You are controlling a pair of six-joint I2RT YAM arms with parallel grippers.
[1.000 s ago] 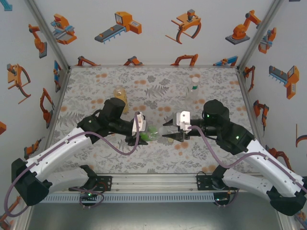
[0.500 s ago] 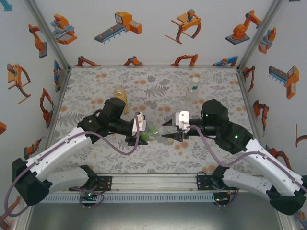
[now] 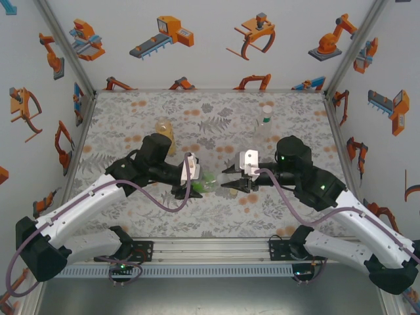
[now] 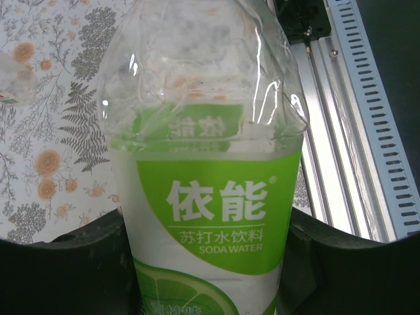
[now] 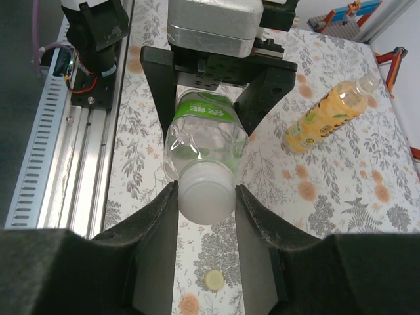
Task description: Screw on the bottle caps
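My left gripper (image 4: pixel 207 262) is shut on the slim clear bottle (image 4: pixel 210 197) with the green-white label and holds it lying sideways above the table. In the right wrist view the bottle (image 5: pixel 203 134) points at the camera, with the left gripper (image 5: pixel 210 98) clamped across its label. A white cap (image 5: pixel 207 197) sits on the bottle's mouth, and my right gripper (image 5: pixel 206 190) is shut on it, both fingers touching its sides. From above, the left gripper (image 3: pixel 194 181), bottle (image 3: pixel 209 181) and right gripper (image 3: pixel 228 183) meet mid-table. A small yellow cap (image 5: pixel 212 280) lies on the table below.
The amber-yellow bottle (image 5: pixel 327 113) with an uncapped mouth sits beyond the left gripper, at the back left (image 3: pixel 164 128) from above. Another clear bottle (image 3: pixel 264 126) with a pale cap stands at the back right. The metal rail (image 4: pixel 357 131) runs along the near edge.
The right gripper has closed slightly on the bottle's cap. The left arm and the bottle have stayed put.
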